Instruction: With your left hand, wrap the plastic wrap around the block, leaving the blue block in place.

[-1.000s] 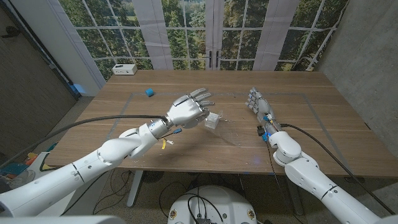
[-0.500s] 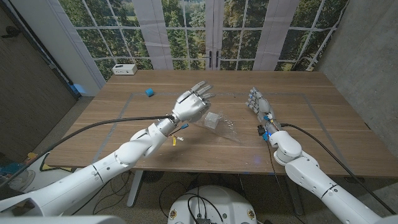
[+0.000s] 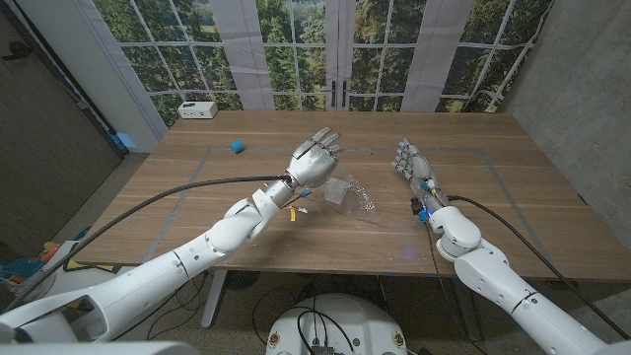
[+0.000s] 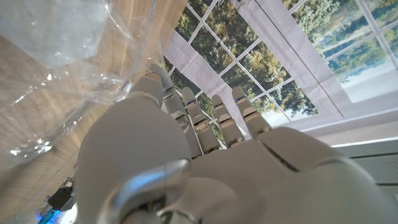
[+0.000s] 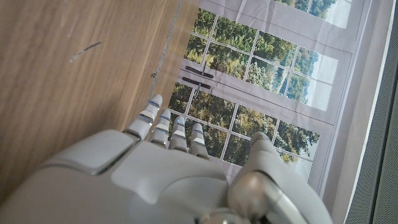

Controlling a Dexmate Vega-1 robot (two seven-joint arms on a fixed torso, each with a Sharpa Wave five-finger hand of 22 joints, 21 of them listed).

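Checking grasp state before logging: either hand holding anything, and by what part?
Nothing held. Left hand is raised with fingers apart beside the plastic wrap on the table; right hand holds nothing.

The robot's white left hand point(image 4: 205, 162) takes up the lower and middle part of the frame, seen from behind, its grey-jointed fingers point(image 4: 214, 118) stretched out side by side toward the frame's centre. In the upper left lies crumpled clear plastic wrap point(image 4: 62, 56) on the brown wooden counter point(image 4: 37, 155), with something pale and whitish inside it, possibly the wrapped block. The thumb tip seems to sit at the wrap's edge, though contact is unclear. Tall grid-paned windows point(image 4: 273, 56) showing green trees run across the upper right.
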